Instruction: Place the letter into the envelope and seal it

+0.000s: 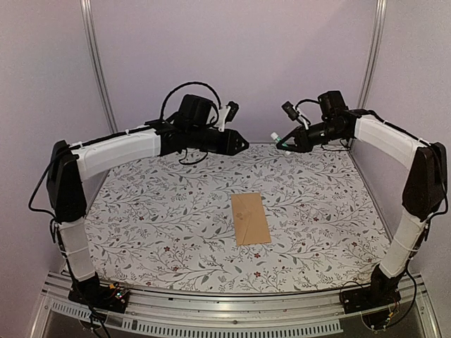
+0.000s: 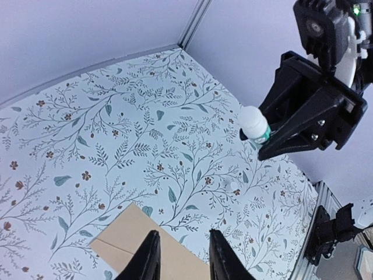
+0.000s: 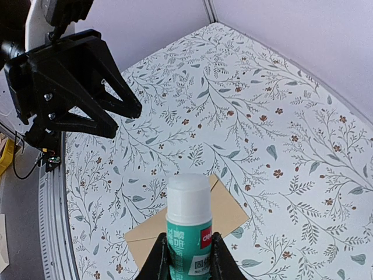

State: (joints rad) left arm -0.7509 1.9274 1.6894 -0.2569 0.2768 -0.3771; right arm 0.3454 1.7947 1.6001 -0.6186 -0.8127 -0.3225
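Right gripper (image 3: 186, 256) up front, black angular fingers (image 3: 158, 256) closed tight against both sides of a glue stick (image 3: 188, 221): a smooth round tube, glossy green label with white print below, plain white cap on top, tilted between the jaws and held high in the air over the far side of the table. Opposite, tip to tip but well apart, the left gripper (image 2: 183, 236), its two tapered matte-black fingers (image 2: 150, 256) parted by a modest gap, nothing between them, nothing touched, also aloft. Beneath both, flat on a tablecloth (image 1: 162, 211) of pale fabric printed with grey-green leafy sprigs and small brown flowers, the envelope (image 1: 250, 218): a small tan kraft-paper rectangle, dull and fibrous in finish, straight-edged, one faint seam line across its face, long side running away from the arm bases, near the middle of the cloth and slightly right of centre. Seen from the left wrist, the envelope's corner directly under the open fingers; seen from the right wrist, the same tan sheet just behind the glue stick's cap.
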